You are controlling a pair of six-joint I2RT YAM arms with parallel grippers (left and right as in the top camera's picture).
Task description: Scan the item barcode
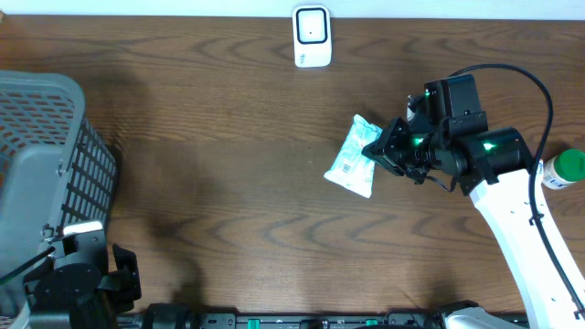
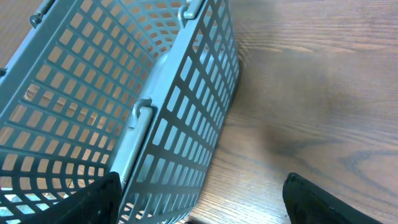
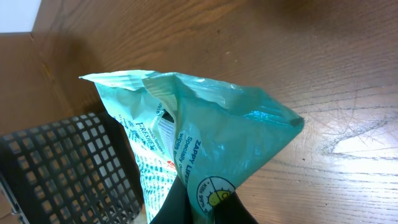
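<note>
Table [image 1: 228, 137]: dark wood grain, seen from above; basket, scanner and bottle stand or lie on it.
Basket [image 1: 46, 155]: grey mesh, far left, well apart from the work. No risk from it, as I judge.
Right gripper [image 1: 384, 149]: jaws clenched on one edge of the packet, right of centre.
Left gripper [image 2: 202, 180]: jaws released, holding nothing, parked beside the basket wall.
Packet [image 1: 352, 157]: teal and white film bag, pinched low and standing crumpled above the fingers in the right wrist view. Cannot tell whether it touches the table. Small barcode made out.
Scanner [image 1: 312, 37]: small white unit at the far edge, well apart from the packet.
Bottle [image 1: 567, 167]: green cap, just beside the right arm.
Risk 1: thin slick film in an edge pinch may slip or swing during the carry.
Risk 2: creases or the wrong face toward the scanner could give no read.
Risk 3: a wide swing could knock the bottle or tip the scanner.
</note>
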